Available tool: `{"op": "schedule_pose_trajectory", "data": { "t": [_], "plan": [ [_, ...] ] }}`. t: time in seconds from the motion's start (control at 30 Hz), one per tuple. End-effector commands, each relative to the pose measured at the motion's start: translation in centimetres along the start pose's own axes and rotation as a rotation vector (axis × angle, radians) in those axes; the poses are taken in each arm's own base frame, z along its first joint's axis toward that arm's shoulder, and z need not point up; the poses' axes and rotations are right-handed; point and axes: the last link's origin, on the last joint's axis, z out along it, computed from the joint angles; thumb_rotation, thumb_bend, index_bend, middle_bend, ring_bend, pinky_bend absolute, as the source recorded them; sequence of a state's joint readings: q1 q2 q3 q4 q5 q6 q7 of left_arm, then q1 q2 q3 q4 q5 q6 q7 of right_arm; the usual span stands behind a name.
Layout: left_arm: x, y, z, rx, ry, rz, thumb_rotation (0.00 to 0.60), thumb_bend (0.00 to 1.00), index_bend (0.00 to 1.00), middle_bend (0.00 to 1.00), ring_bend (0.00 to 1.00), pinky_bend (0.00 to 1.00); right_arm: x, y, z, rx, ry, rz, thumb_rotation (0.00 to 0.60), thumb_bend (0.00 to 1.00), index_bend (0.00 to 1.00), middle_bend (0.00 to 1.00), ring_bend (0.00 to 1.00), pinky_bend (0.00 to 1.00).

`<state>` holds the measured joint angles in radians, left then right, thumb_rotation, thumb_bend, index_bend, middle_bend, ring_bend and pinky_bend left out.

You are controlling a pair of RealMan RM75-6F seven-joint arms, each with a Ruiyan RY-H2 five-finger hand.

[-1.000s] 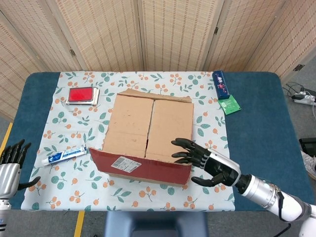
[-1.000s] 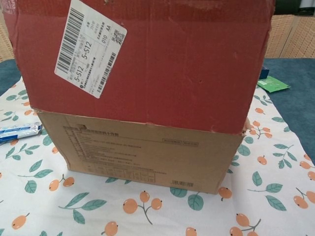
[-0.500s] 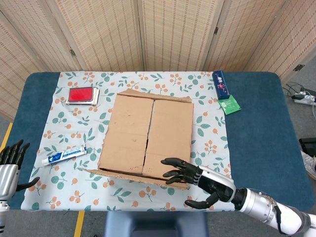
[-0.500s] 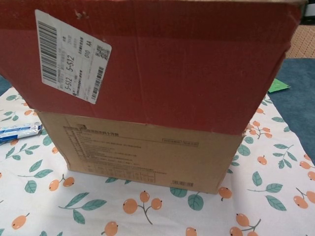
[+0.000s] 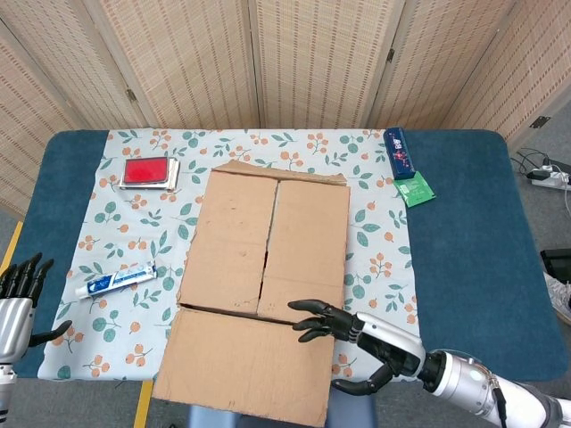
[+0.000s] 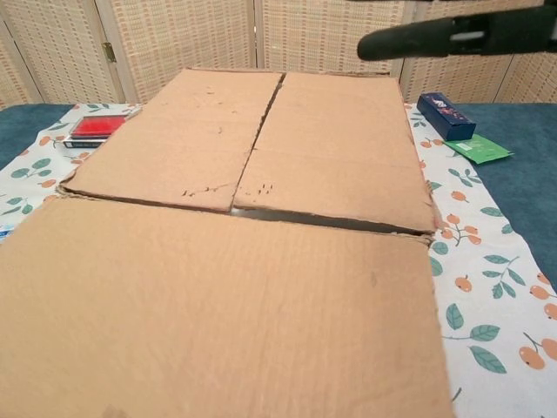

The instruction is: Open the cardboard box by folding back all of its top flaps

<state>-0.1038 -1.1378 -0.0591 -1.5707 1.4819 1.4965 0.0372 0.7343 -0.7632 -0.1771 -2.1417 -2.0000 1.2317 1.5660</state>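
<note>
The table (image 5: 473,259) in front of me carries a blue top with a fruit-and-leaf cloth (image 5: 120,223) spread over its middle. On the cloth sits the box (image 5: 268,241), centred and reaching close to my edge. Its near flap (image 5: 245,361) is folded right out toward me, lying flat and hanging over the table's front edge; in the chest view that flap (image 6: 218,313) fills the lower half of the picture. The two inner flaps behind it are down over the opening, meeting along a seam (image 5: 270,236) that runs away from me. The far flap (image 5: 281,171) shows as a narrow strip at the back.

My right hand (image 5: 352,343) is at the near flap's right corner, fingers spread apart and gripping nothing, the fingertips (image 5: 299,308) over the hinge line by the right inner flap; whether they touch the cardboard I cannot tell. In the chest view only one dark finger (image 6: 452,35) crosses the top right.

My left hand (image 5: 20,294) is off the table's near left corner, fingers apart, holding nothing.

Left of the box lie a toothpaste tube (image 5: 116,281) and, further back, a red case (image 5: 147,171). Back right are a blue packet (image 5: 399,152) and a green packet (image 5: 415,189) beside it.
</note>
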Motion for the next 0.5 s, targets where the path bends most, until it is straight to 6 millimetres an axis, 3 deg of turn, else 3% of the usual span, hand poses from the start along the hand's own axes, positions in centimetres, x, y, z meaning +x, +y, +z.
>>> {"op": "schedule_pose_trajectory", "data": {
  "t": [0.03,0.17,0.3,0.43,0.5],
  "plan": [
    [-0.1,0.0,0.0,0.001,-0.003,0.001,0.6,0.13,0.0,0.04,0.05,0.0,1.4,-0.5,0.1,0.028,0.104,-0.149,0.6,0.39,0.0,0.0,0.11,0.15],
    [-0.1,-0.1,0.1,0.007,-0.007,-0.001,0.6,0.13,0.0,0.04,0.05,0.0,3.0,-0.4,1.3,0.001,0.168,-0.346,0.6,0.39,0.0,0.0,0.1,0.13],
    [-0.1,-0.1,0.2,0.006,-0.012,-0.001,0.6,0.13,0.0,0.04,0.05,0.0,4.9,-0.5,3.8,-0.007,0.221,-0.648,0.6,0.39,0.01,0.01,0.1,0.13],
    [0.0,-0.3,0.1,0.009,-0.011,-0.006,0.6,0.14,0.0,0.04,0.05,0.0,6.3,-0.7,7.1,-0.002,0.275,-0.921,0.588,0.41,0.25,0.12,0.12,0.12],
    [0.0,-0.3,0.1,0.007,-0.014,-0.008,0.6,0.14,0.0,0.04,0.05,0.0,6.8,-0.8,8.4,-0.019,0.283,-1.026,0.534,0.48,0.32,0.18,0.15,0.12]
  ]
}}
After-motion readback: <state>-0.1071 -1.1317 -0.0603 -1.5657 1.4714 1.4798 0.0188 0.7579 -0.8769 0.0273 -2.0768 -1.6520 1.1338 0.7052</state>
